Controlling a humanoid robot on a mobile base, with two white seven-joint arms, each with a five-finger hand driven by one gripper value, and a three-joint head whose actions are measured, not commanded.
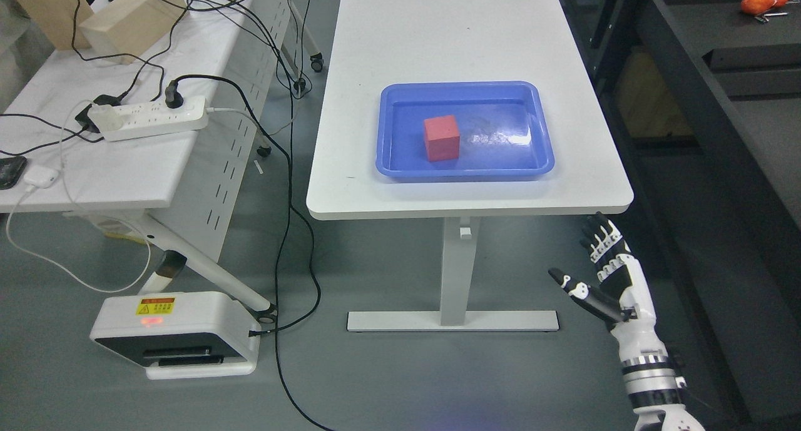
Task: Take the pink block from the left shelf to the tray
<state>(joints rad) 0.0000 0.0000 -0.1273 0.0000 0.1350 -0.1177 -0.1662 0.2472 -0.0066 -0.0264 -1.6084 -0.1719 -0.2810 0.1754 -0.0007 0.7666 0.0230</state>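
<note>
I'm seeing one yellow warning label on the white floor unit; its print is too small to read.

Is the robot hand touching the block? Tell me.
Apart. The head view shows the right robot hand open below the table edge, the block in the tray.

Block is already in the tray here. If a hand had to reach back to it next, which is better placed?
Probably the right hand: it is the only one in view, open and empty below the table's near right corner. The block sits in the blue tray. The left arm is out of frame.
</note>
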